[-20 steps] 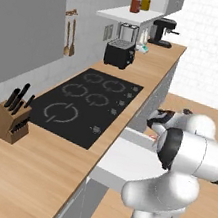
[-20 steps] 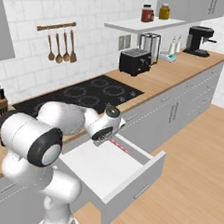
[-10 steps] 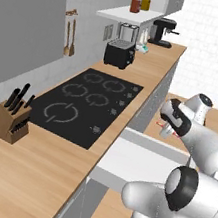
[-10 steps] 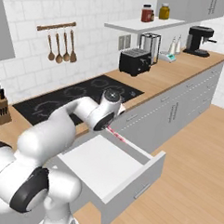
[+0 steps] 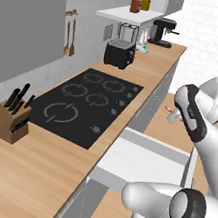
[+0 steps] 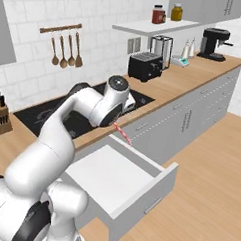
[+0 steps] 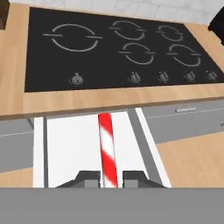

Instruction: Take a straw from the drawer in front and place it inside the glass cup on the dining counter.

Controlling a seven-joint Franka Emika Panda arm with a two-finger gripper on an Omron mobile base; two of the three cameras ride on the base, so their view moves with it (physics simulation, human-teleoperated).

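Left base view: I saw the hand [image 5: 173, 115] raised over the open drawer [image 5: 142, 160], near the desk [image 5: 44, 170] edge. A short red tip of the straw [image 5: 168, 109] showed beside it.

Right base view: the straw [image 6: 123, 134] slanted down from the hand [image 6: 116, 125], its lower end above the drawer's [image 6: 120, 178] rear rim, not touching it. The drawer stood pulled fully out, free floor to its right.

Hand view: the fingers [image 7: 89, 178] were clamped on the straw [image 7: 107, 146], which ran straight ahead over the drawer's [image 7: 70, 144] white bottom toward the desk [image 7: 109, 103] lip and the hob [image 7: 113, 48].
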